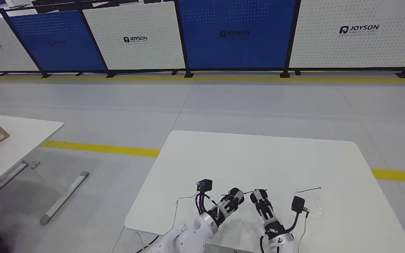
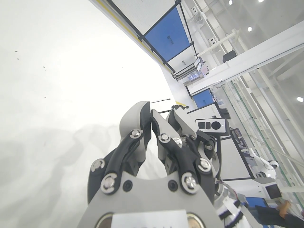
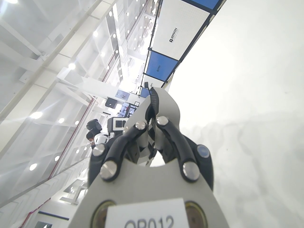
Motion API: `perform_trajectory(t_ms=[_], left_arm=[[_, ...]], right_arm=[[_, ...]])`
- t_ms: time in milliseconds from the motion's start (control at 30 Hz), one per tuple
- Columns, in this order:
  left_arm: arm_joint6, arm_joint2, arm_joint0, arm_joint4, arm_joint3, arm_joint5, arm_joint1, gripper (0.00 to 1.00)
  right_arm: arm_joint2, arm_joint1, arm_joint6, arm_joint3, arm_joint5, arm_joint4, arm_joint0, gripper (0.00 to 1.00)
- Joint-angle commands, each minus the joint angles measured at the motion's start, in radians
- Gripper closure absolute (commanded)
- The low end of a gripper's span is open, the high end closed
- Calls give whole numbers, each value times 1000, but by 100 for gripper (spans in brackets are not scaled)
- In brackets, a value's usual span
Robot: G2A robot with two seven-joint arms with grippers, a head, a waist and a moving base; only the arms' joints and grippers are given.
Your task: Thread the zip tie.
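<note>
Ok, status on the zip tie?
Right tool shut on zip tie. Left tool shut, close beside. Second tie on table. No obstruction seen.

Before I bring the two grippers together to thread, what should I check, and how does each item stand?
1. Grip of the right gripper on the zip tie: ok. It is shut on the tie, and the ridged strap pokes out past the fingertips.
2. Hold of the left gripper: cannot tell. Its fingers are shut, and the tie shows at them, but the grip itself is hidden.
3. Tie's head and slot located: cannot tell.
4. Grippers side by side over the table, near its robot-side edge: ok.
5. The spare zip tie lies flat on the table, apart from both grippers: ok.
</note>
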Motion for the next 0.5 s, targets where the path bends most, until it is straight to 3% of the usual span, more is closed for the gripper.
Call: perform_trajectory(t_ms=[0,333,367,433,467], left_arm=[[0,-1,2,2,-1,-5,1,100],[-3,-5,7,-5,0,-12,1,100],[-5,-6,6,-7,0,-10,1,77],[-7,-6,5,-10,-1,-8,1,56],[-8,-7,6,-15,-1,-9,1,35]], right_arm=[[-3,0,1,2,6,-6,3,100],[-8,-1,-2,4,6,-8,5,100],[-7,-1,-3,4,5,-7,4,100],[-5,-1,-4,4,4,-6,2,100],[-5,-1,-4,4,3,-6,2,100]])
